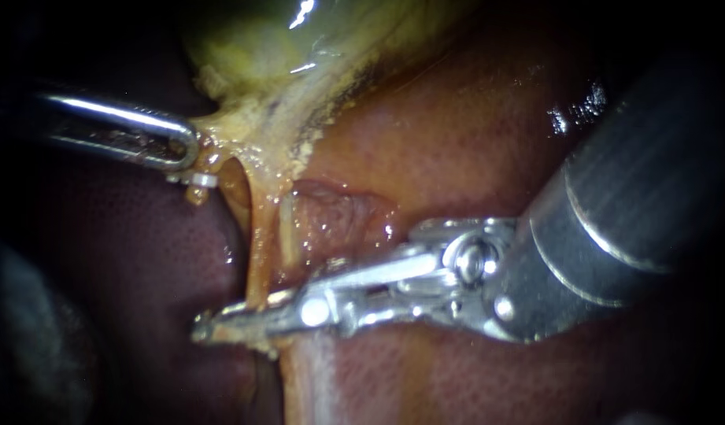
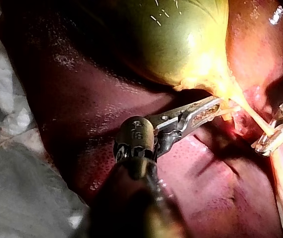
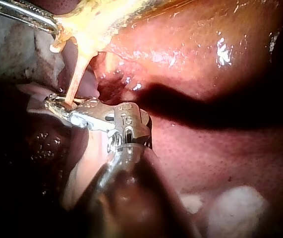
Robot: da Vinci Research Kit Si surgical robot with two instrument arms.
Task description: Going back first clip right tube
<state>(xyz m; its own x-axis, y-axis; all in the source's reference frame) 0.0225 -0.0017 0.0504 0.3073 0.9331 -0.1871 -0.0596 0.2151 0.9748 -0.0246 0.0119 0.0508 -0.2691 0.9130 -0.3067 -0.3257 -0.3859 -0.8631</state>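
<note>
Endoscope view: at lower left the right instrument (image 1: 214, 324) lies crosswise, jaws clamped on the foot of the upright tube (image 1: 257, 244), while the left instrument (image 1: 190, 149) grips the gallbladder (image 1: 252, 47) above.

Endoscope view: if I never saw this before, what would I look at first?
The big shiny right instrument catches the eye first: it comes in from the right and meets a thin pale tube stretched over the red liver. Above sits the greenish-yellow gallbladder, and the left instrument, coming from the left, has its jaws shut on the yellow tissue just below it.
</note>
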